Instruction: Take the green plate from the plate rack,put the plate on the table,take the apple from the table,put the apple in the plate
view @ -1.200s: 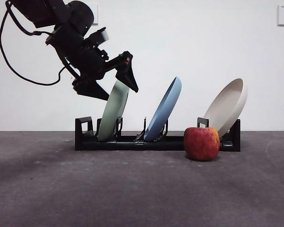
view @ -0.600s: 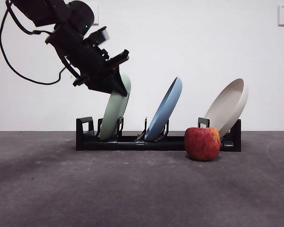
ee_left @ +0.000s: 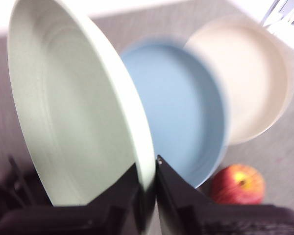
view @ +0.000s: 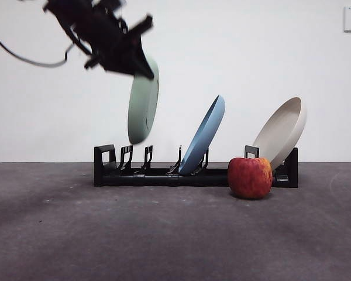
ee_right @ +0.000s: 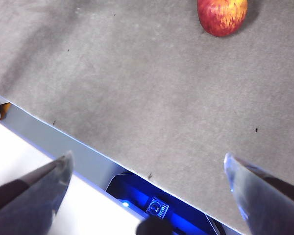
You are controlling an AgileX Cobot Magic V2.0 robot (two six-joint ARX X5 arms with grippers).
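Hanging clear above the plate rack (view: 193,172), the green plate (view: 143,102) is clenched at its top rim by the left claw (view: 141,57); apple (view: 250,177) on bench (view: 164,234). Left wrist: claw pinches plate edge. Right wrist: right claw (ee_right: 147,181) spread wide over open bench.

the pale green plate (view: 143,100) hangs on edge clear above the black plate rack (view: 193,173), while the red apple (view: 250,177) sits on the counter (view: 164,234) at the plate's 4 o'clock.
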